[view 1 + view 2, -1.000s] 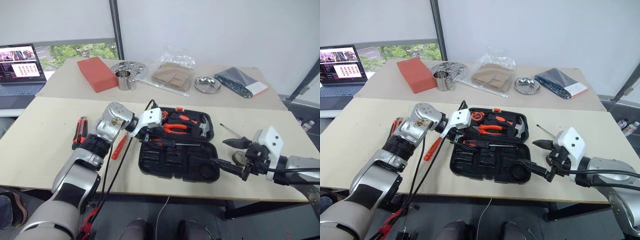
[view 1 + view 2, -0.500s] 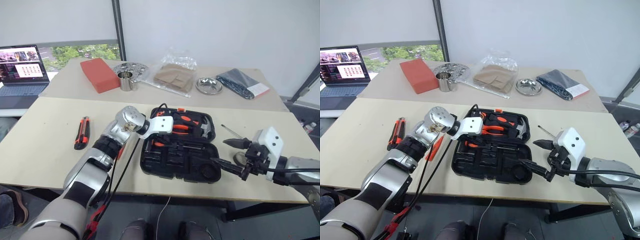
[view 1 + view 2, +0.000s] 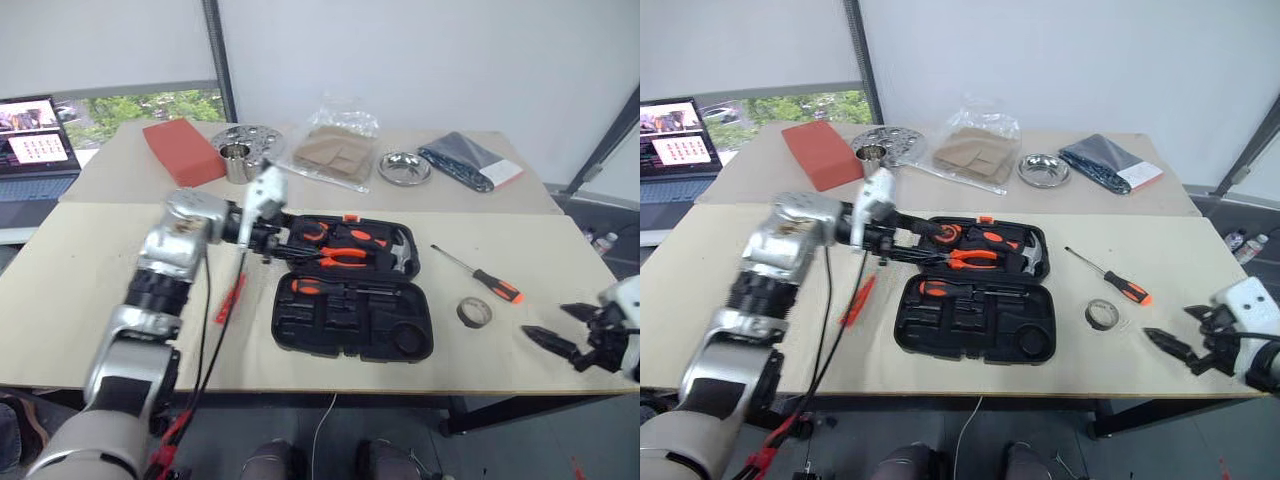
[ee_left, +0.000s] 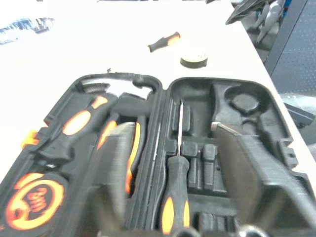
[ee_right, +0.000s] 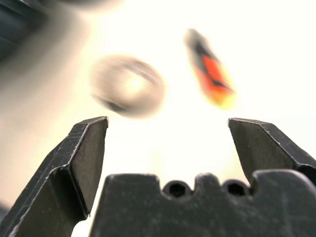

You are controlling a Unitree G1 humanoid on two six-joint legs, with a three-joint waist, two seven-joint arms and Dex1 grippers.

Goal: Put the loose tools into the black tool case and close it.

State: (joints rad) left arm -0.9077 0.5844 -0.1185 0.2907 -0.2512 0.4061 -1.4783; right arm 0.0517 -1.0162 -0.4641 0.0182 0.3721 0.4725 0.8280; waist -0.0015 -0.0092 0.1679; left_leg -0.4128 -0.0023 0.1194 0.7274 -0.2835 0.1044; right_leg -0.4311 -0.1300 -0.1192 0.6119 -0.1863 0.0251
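Now the black tool case (image 3: 352,300) is lying wide open in the middle of the near table (image 3: 80,290), its lid half toward the far side carrying the orange-handled pliers (image 3: 340,260), the hammer (image 3: 400,257) and the tape measure (image 4: 32,201), and its near half already holding one screwdriver (image 3: 325,287) in a recess along the hinge side. Out to the right of the case a second screwdriver (image 3: 480,274) is resting loose on the tabletop, well apart from the case, and the small grey tape roll (image 3: 474,312) is sitting just in front of that handle, between the case and the table's right end. On the other side, a slim orange tool (image 3: 231,298) is lying on the table just left of the case, partly crossed by the arm's cables. The left gripper (image 3: 270,240) is hanging over the case's far left corner, pointing across the lid, its fingers (image 4: 249,168) standing apart with nothing between them. The right gripper (image 3: 563,336) is hovering over the right end of the table, beyond the tape roll, jaws spread wide and empty. On the far table an orange block (image 3: 183,151), a metal cup (image 3: 236,161), a steel bowl (image 3: 404,168) and a dark blue packet (image 3: 468,160) are sitting in a row, a laptop (image 3: 35,160) glowing at far left.
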